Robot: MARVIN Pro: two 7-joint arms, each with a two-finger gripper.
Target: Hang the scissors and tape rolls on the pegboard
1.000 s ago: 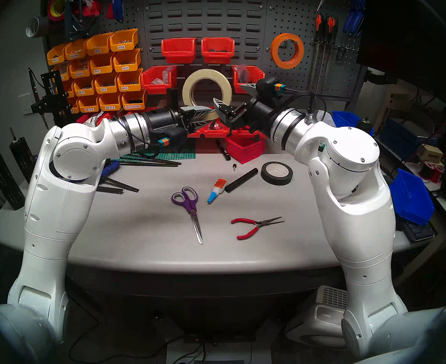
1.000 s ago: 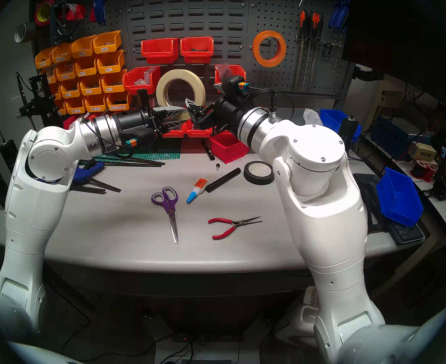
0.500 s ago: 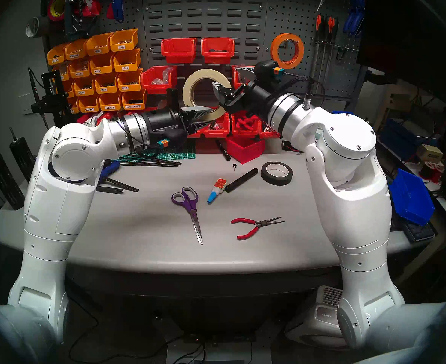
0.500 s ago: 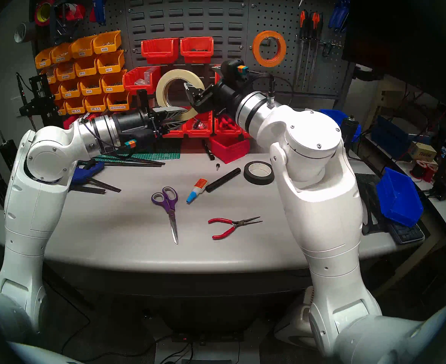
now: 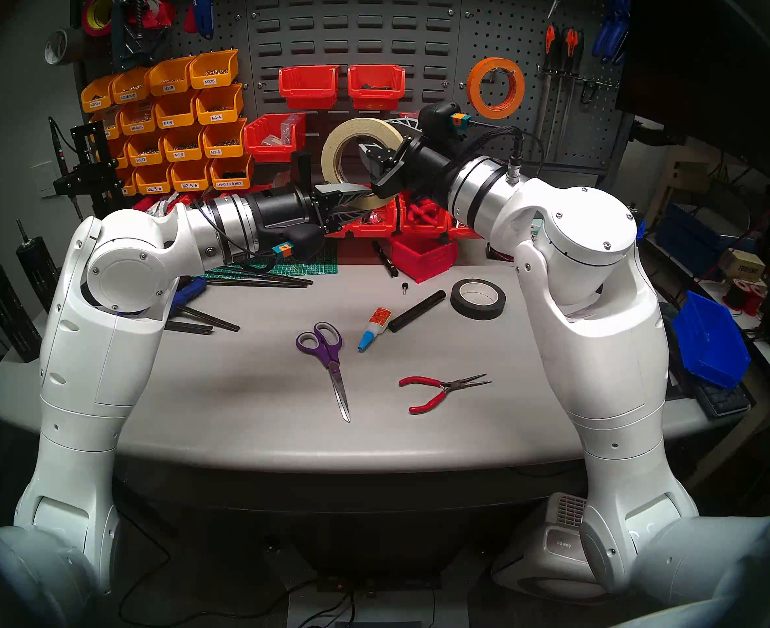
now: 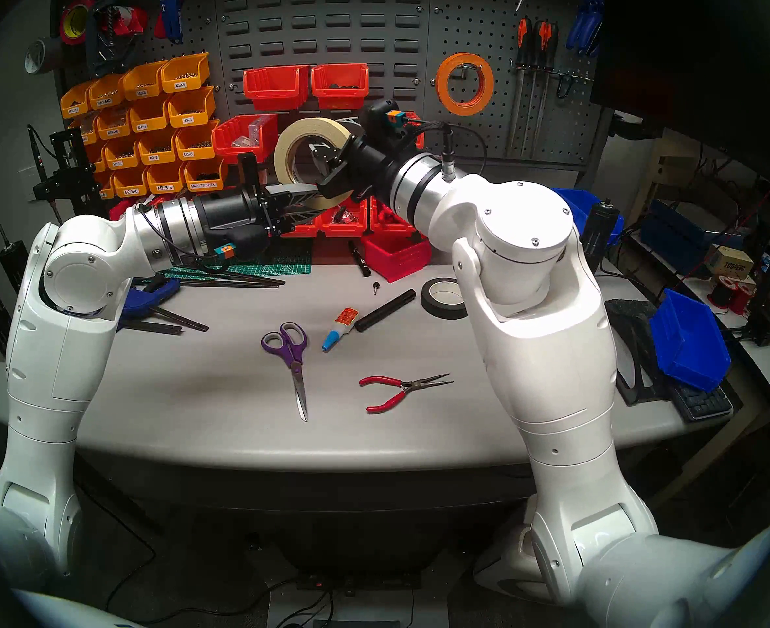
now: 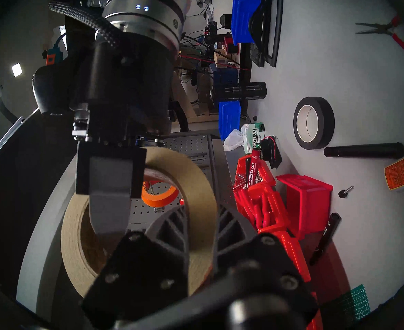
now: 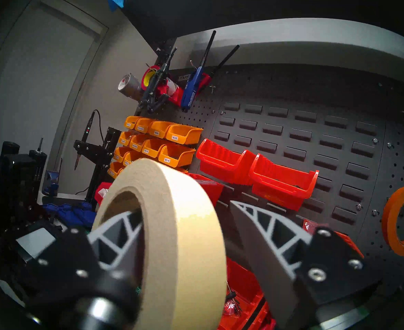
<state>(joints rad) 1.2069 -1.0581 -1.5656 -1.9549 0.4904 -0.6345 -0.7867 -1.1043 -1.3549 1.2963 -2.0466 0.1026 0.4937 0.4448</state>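
Observation:
My left gripper (image 5: pixel 365 203) is shut on the bottom edge of the cream masking tape roll (image 5: pixel 335 151) and holds it upright above the bins; the grip also shows in the left wrist view (image 7: pixel 201 207). My right gripper (image 5: pixel 385 135) is open and straddles the roll's upper right wall, one finger inside the hole and one outside (image 8: pixel 184 209). The orange tape roll (image 5: pixel 495 88) hangs on a hook of the pegboard (image 5: pixel 501 29). The purple-handled scissors (image 5: pixel 326 350) lie on the table, blades toward me.
On the table lie red pliers (image 5: pixel 442 389), a glue bottle (image 5: pixel 374 328), a black cylinder (image 5: pixel 417 310) and a black tape roll (image 5: pixel 478 298). Red bins (image 5: pixel 424 253) stand below the grippers. Screwdrivers (image 5: pixel 564 47) hang right of the orange roll.
My right gripper has moved up and to the left, from beside the roll's lower right to straddling its upper right wall. The roll has turned slightly. The left arm has barely moved.

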